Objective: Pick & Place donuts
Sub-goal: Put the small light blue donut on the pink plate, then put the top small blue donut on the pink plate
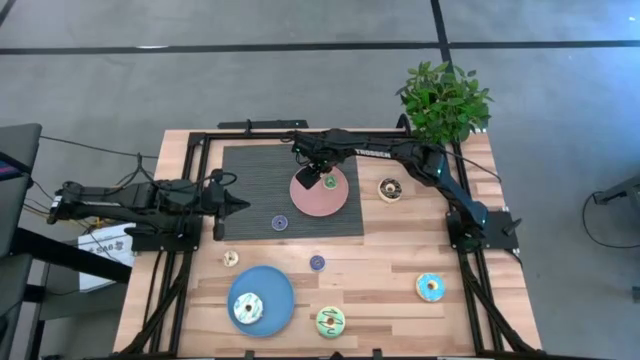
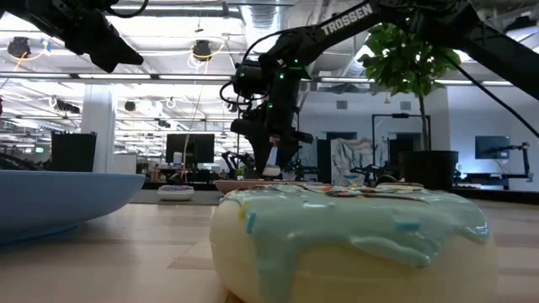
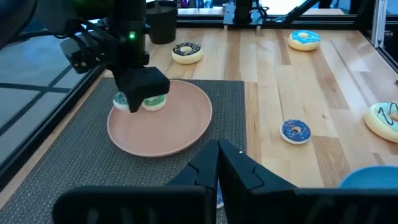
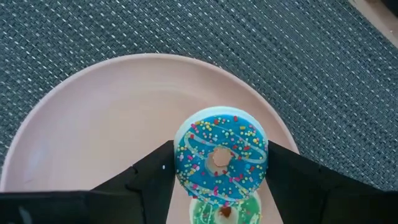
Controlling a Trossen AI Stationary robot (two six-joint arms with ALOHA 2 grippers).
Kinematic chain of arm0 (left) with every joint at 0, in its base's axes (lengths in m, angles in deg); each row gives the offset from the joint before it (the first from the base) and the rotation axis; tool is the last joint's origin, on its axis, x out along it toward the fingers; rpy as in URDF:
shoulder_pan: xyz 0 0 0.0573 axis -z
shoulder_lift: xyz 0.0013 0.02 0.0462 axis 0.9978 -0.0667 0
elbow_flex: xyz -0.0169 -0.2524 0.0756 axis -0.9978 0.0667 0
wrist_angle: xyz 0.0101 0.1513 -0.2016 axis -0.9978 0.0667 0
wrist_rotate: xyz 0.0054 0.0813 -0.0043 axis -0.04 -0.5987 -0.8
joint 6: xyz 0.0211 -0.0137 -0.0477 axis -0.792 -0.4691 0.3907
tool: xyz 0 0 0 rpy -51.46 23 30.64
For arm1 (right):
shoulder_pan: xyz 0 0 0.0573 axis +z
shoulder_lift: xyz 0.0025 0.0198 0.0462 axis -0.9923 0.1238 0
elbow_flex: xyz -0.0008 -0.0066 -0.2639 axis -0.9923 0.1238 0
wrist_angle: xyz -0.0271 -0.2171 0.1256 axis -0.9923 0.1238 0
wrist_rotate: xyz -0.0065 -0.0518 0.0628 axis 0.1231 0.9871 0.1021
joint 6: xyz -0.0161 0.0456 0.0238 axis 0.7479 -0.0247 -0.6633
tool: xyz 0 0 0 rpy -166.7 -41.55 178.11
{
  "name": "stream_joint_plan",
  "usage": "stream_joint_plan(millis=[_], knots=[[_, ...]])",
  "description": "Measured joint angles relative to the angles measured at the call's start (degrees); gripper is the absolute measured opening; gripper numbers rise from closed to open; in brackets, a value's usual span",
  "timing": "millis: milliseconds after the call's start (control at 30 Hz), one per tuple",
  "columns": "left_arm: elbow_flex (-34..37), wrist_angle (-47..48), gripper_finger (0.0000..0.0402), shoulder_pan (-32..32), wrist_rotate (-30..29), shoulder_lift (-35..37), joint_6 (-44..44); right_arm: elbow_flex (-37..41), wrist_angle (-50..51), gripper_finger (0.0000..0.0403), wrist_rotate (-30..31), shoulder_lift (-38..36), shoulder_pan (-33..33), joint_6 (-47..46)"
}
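Over the left edge of the table (image 1: 400,280), the left tool (image 1: 240,204) is hanging idle with its fingers pressed together, pointing toward the dark mat (image 1: 250,165). Just past its tip, a small purple donut (image 1: 280,223) is lying on the mat. Below it on the bare wood, a tiny cream donut (image 1: 231,258) is sitting near the blue plate (image 1: 275,290), which is carrying a white-iced donut (image 1: 247,308). Another small purple donut (image 1: 317,262) is resting to the right of that plate, and a lime green donut (image 1: 330,321) is lying near the front edge.

At the centre, the right tool (image 4: 219,163) is reaching over the pink plate (image 1: 310,200), its fingers (image 4: 146,171) spread fairly wide and pinching a small teal donut with sprinkles (image 4: 221,155) between them. In the right wrist view this donut is sitting directly over a small green donut (image 4: 225,210) that is lying on the plate; whether the two are touching cannot be told.

Farther right, a brown-iced donut (image 1: 390,188) is lying on the wood beside the mat, below the potted plant (image 1: 445,100). A light blue donut (image 1: 431,287) is resting near the right arm's base.
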Motion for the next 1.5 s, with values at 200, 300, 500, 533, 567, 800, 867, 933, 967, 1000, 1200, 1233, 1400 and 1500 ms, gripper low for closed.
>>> stream_joint_plan(millis=[200,300,500,533,567,800,867,933,967,1000,1200,1233,1400,1500], knots=[[0.0,0.0,0.0000,0.0,-0.1,0.0,0.0,0.0,0.1,0.0236,0.2,0.0,0.0,1.0],[0.0,0.0,0.0000,0.0,-0.1,0.0,0.0,0.0,0.1,0.0248,0.1,0.0,0.0,1.0],[0.0,0.0,0.0000,0.0,-0.1,0.0,0.0,0.0,0.2,0.0256,0.1,0.0,0.0,1.0],[0.0,0.0,0.0000,0.0,-0.1,0.0,0.0,0.0,0.2,0.0256,0.1,0.0,0.0,1.2],[0.0,0.0,0.0000,0.0,-0.1,0.0,0.1,0.0,0.2,0.0256,0.1,-0.1,0.0,1.4],[0.0,-0.4,0.0000,0.0,-0.1,0.0,0.1,0.1,2.8,0.0256,0.2,-6.7,0.0,4.0],[0.0,-0.7,0.0000,0.0,-0.1,0.0,0.0,0.1,4.6,0.0256,0.4,-9.7,0.6,6.7],[0.0,-1.0,0.0000,0.0,-0.1,0.0,-0.1,0.1,5.3,0.0254,0.8,-12.5,1.9,10.1],[0.0,-1.3,0.0000,0.0,-0.1,0.0,-0.1,0.0,5.5,0.0251,0.7,-14.0,2.6,11.7],[0.0,-1.7,0.0000,0.0,-0.5,0.0,0.0,0.0,5.9,0.0246,0.5,-15.3,3.5,13.1],[0.0,-4.4,0.0001,0.0,-1.7,-1.2,1.2,5.2,7.3,0.0160,-2.2,-23.8,9.3,17.3],[0.0,-4.7,0.0003,0.0,-1.7,-1.7,1.8,7.5,7.1,0.0137,-2.4,-25.7,10.5,17.3],[0.0,-5.2,0.0044,0.0,-4.4,-5.3,8.3,22.8,2.0,0.0029,-3.0,-37.1,17.1,12.9],[0.0,-5.3,0.0088,0.0,-4.2,-8.2,9.2,34.1,-4.5,0.0008,-3.0,-45.8,21.4,12.3]])
